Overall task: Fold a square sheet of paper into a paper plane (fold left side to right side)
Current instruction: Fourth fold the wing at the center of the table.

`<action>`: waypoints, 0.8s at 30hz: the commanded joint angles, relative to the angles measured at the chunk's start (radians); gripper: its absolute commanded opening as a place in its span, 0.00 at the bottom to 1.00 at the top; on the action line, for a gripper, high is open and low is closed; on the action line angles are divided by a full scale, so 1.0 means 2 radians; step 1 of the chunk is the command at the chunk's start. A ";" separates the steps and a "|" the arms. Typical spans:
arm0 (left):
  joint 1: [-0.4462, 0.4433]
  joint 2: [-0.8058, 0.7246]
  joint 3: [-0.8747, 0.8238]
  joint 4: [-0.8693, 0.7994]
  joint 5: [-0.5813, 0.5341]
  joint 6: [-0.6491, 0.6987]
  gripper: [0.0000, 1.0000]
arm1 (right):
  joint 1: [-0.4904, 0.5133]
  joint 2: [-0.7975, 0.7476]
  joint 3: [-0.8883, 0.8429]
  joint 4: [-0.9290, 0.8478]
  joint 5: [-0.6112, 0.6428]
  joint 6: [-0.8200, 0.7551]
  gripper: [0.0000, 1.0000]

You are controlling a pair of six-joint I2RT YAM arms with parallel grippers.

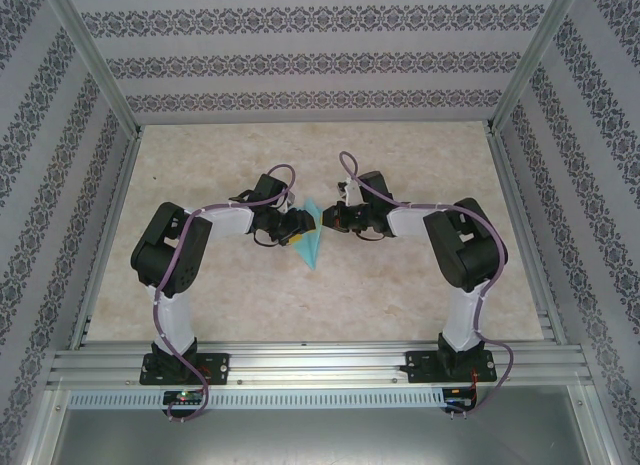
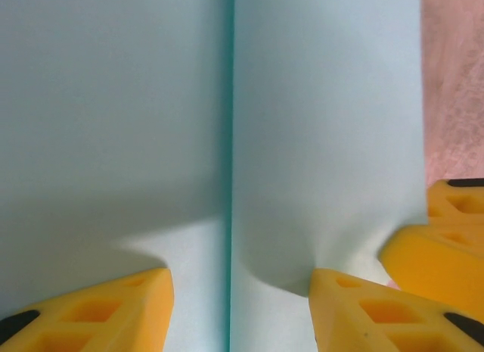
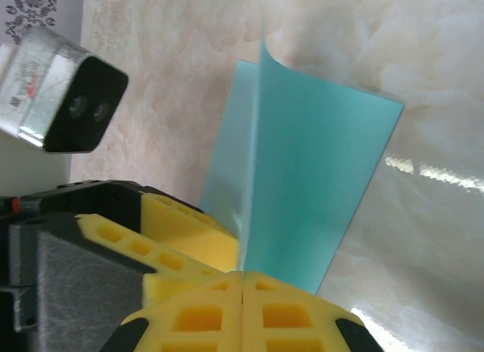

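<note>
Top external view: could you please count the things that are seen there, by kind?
Teal paper sheet: 1
Robot arms: 2, left arm and right arm
Tools: 2, left tool and right tool
Table: 1
Total: 6

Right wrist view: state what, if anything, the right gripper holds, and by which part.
The right gripper is shut on the teal-blue sheet of paper, pinching its near edge, where the raised fold line ends.

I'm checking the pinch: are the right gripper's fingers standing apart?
No, the right gripper has its yellow fingers pressed together, with the square sheet of paper rising from their seam.
</note>
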 commanded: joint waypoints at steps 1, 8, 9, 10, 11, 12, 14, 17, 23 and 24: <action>0.001 0.019 -0.008 -0.019 -0.030 0.014 0.53 | 0.002 0.017 0.016 -0.005 0.003 -0.014 0.04; 0.001 0.019 -0.009 -0.017 -0.030 0.014 0.53 | 0.007 0.030 0.024 -0.024 0.014 -0.026 0.05; 0.001 0.020 -0.010 -0.017 -0.029 0.014 0.53 | 0.007 0.032 0.025 -0.026 0.015 -0.028 0.05; 0.001 0.019 -0.010 -0.018 -0.029 0.014 0.53 | 0.007 0.034 0.027 -0.026 0.015 -0.027 0.05; 0.001 0.020 -0.010 -0.017 -0.030 0.014 0.53 | 0.007 0.037 0.029 -0.027 0.014 -0.029 0.05; 0.001 0.020 -0.011 -0.017 -0.029 0.014 0.53 | 0.007 0.038 0.032 -0.028 0.015 -0.029 0.05; 0.001 0.020 -0.011 -0.016 -0.029 0.014 0.53 | 0.007 0.042 0.038 -0.032 0.016 -0.031 0.05; 0.001 0.021 -0.012 -0.015 -0.029 0.013 0.53 | 0.007 0.046 0.046 -0.044 0.020 -0.037 0.05; 0.001 0.022 -0.012 -0.014 -0.028 0.013 0.53 | 0.011 0.055 0.050 -0.047 0.021 -0.040 0.05; 0.001 0.022 -0.012 -0.014 -0.028 0.013 0.53 | 0.012 0.055 0.050 -0.047 0.020 -0.040 0.05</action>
